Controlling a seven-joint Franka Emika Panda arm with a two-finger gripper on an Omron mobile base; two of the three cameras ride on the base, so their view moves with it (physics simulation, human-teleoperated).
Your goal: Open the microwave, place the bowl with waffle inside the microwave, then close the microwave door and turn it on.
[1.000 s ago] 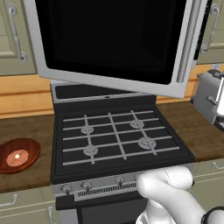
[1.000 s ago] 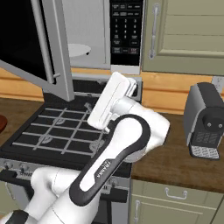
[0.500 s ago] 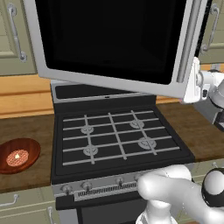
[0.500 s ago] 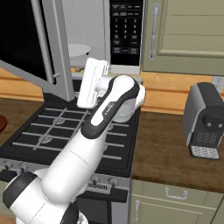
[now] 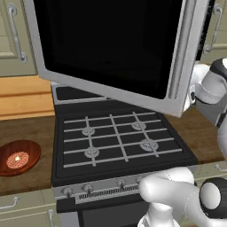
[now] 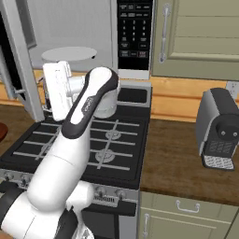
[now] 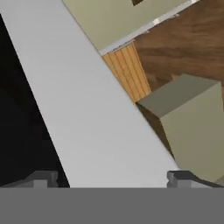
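The microwave door hangs swung open across the upper frame, and the gripper sits wide at its silver edge, holding nothing — the opening step is still under way. Next, by my reading, comes pushing the door further open, then the reddish-brown bowl (waffle inside) at lower left on the wooden counter — a long reach.

place: kitchen | seen: gas stove; microwave; coffee machine; wooden counter

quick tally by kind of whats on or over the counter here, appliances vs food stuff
Appliances: 3, the microwave with the microwave door swung open, the black gas stove, the coffee machine.
Dishes: 1, the bowl.
Food: 1, the waffle in the bowl.
Total: 5
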